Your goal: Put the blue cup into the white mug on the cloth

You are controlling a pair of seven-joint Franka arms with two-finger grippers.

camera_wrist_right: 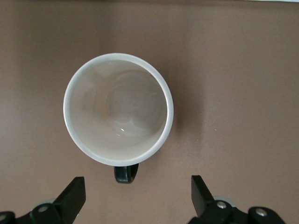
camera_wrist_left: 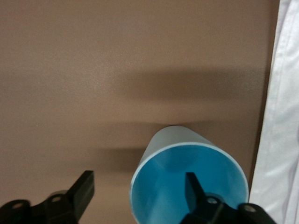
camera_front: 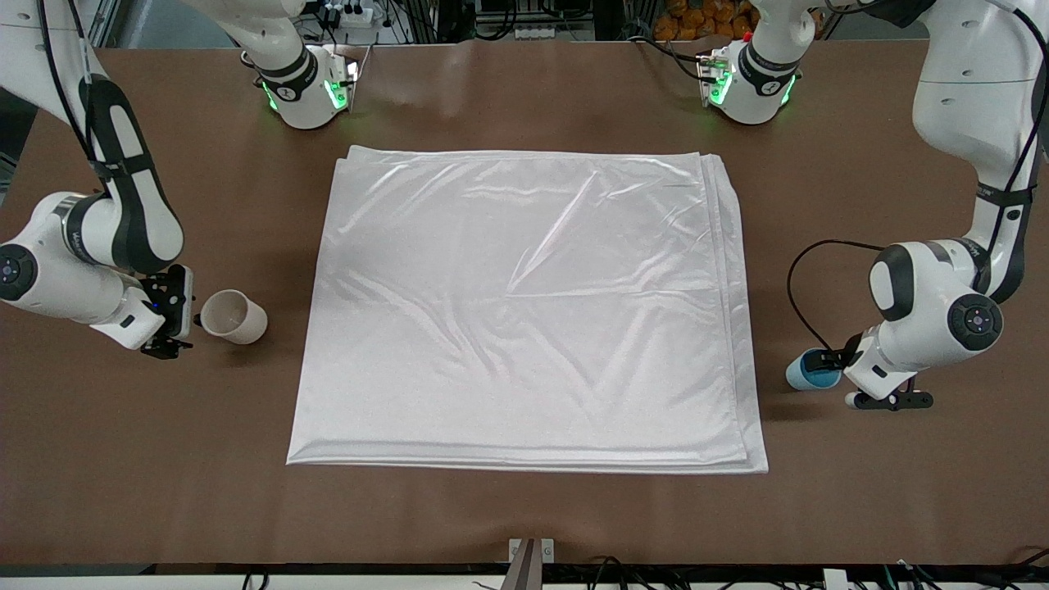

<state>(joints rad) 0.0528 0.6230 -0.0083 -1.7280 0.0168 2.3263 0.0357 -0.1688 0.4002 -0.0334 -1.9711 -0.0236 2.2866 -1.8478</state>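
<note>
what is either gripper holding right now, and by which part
Nothing is held. The left gripper is open, one finger inside the small light-blue tapered cup and one outside its rim. The right gripper is open beside the cream mug.

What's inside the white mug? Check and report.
Nothing shows inside the white mug: the right wrist view looks straight down to its bare cream bottom. The blue cup stands apart near the left arm's end of the table, one finger of the left claw inside its rim.

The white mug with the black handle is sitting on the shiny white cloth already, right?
No. In the front view the off-white mug with the black handle stands on the bare brown table, beside the shiny white cloth, at the right arm's end.
</note>
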